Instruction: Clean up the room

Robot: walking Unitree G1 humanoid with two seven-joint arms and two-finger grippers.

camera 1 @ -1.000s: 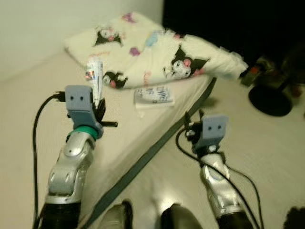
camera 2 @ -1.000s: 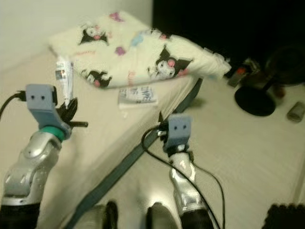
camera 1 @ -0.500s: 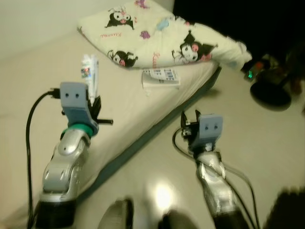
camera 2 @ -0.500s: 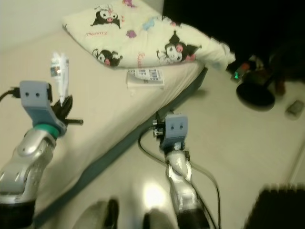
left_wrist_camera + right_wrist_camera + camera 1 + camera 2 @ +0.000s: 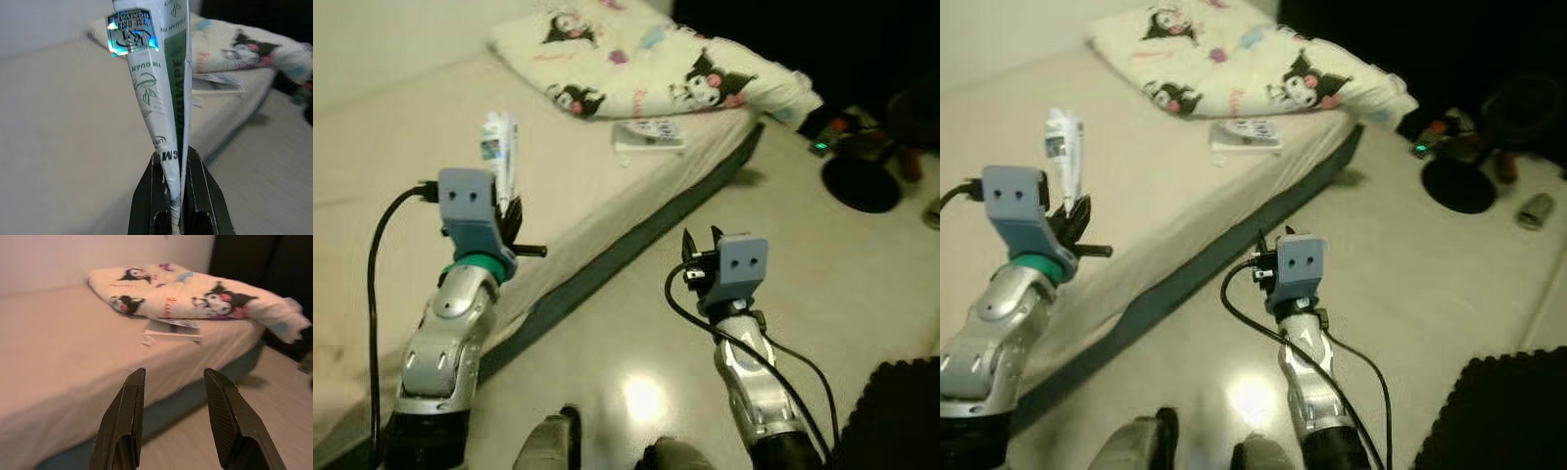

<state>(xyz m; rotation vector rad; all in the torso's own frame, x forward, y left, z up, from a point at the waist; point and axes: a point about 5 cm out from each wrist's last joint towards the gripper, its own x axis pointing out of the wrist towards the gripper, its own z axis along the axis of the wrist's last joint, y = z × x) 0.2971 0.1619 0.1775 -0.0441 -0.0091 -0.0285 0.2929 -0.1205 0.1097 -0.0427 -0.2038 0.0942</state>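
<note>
Holding a folded tea wrapper upright, long axis vertical, my left pincer (image 5: 177, 196) is clenched on its lower end, arm raised over the bed's (image 5: 401, 157) front edge. My right pincer (image 5: 173, 416) hangs released above the floor (image 5: 862, 284) beside the bed.

silver arms, blue-grey camera blocks

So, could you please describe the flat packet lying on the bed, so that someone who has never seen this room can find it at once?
Start from the bed and go to the cartoon-printed blanket bunched at its far end. The flat white packet lies on the sheet just in front of that blanket, near the mattress edge. Unlike the white and green wrapper held upright in the left gripper's fingers, it lies flat and carries dark printed blocks.
</note>
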